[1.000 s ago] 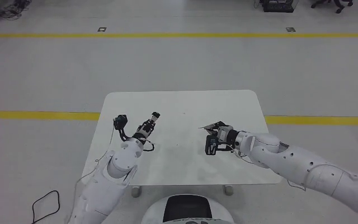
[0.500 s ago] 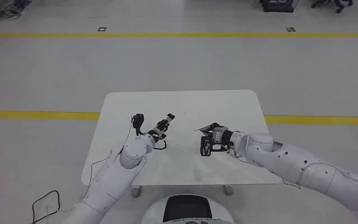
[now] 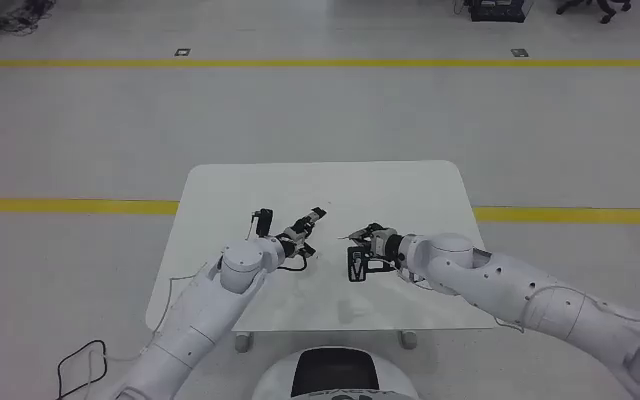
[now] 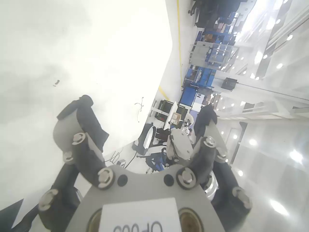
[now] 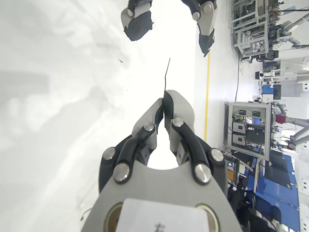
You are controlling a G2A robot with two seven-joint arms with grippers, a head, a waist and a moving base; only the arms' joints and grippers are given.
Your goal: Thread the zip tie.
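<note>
Zip tie (image 5: 166, 74) sits pinched in my right claw (image 5: 164, 98), clenched tight on it, with its thin black tail poking out toward my left claw (image 5: 171, 37). That one hangs spread wide just past the tip, not touching it, and both are above the white table (image 3: 400, 185).

Arms (image 3: 500, 285): glossy white rounded shells, a black cable (image 3: 292, 264) looped at one wrist. Left gripper (image 4: 144, 107) and right gripper (image 5: 164, 102): grey metal plates, black linkages, silver round-head screws (image 5: 202, 170), black ribbed pads (image 5: 169, 112), white printed label (image 5: 157, 216)
</note>
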